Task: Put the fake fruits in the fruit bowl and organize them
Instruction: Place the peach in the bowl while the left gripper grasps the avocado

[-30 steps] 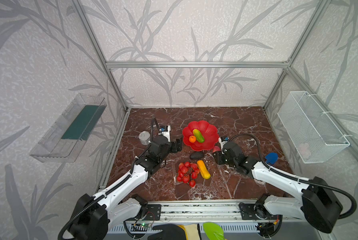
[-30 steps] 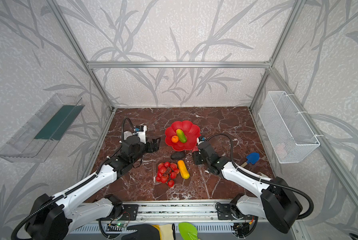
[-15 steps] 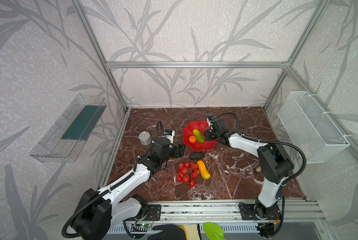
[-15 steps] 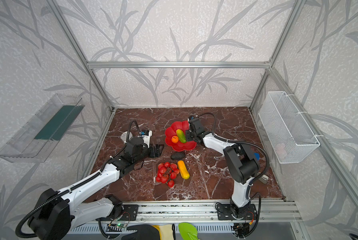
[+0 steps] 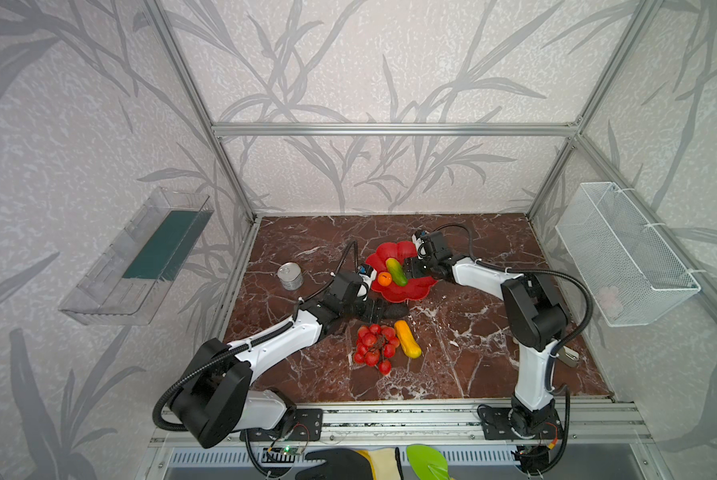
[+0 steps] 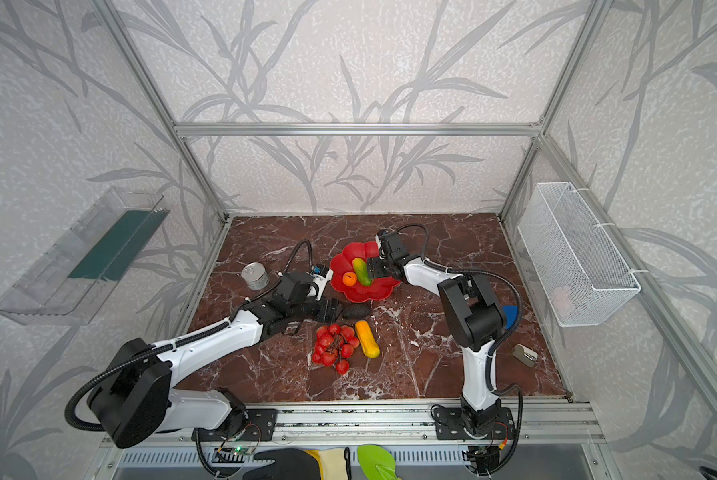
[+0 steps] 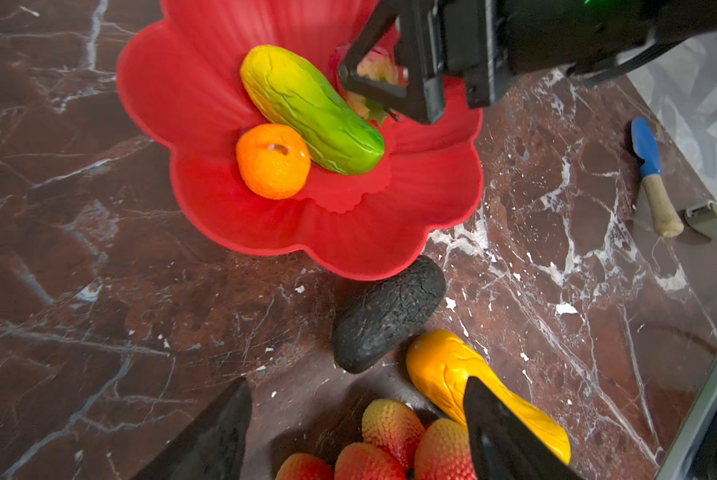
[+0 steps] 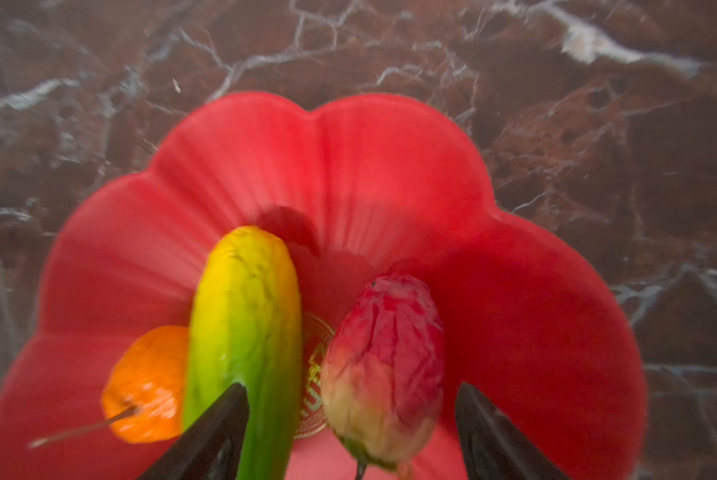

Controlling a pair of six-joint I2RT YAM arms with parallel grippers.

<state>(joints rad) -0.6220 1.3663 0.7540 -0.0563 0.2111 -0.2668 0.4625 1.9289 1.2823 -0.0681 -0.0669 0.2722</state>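
Right wrist view: red-pink berry (image 8: 384,365) lies in fruit bowl (image 8: 515,291) between spread right fingers (image 8: 215,440).

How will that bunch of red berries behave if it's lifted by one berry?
The bunch of red berries is joined by thin dark stems, so it would probably dangle and swing. Spread as a cluster, it seems unlikely to roll. Its bumpy skins should give some grip.

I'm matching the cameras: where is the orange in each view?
In a top view: orange in the bowl's left part.
In a top view: orange, same place.
Left wrist: orange beside the green fruit, in the bowl.
Right wrist: orange partly behind the green fruit.
Shared landmark: the green fruit.
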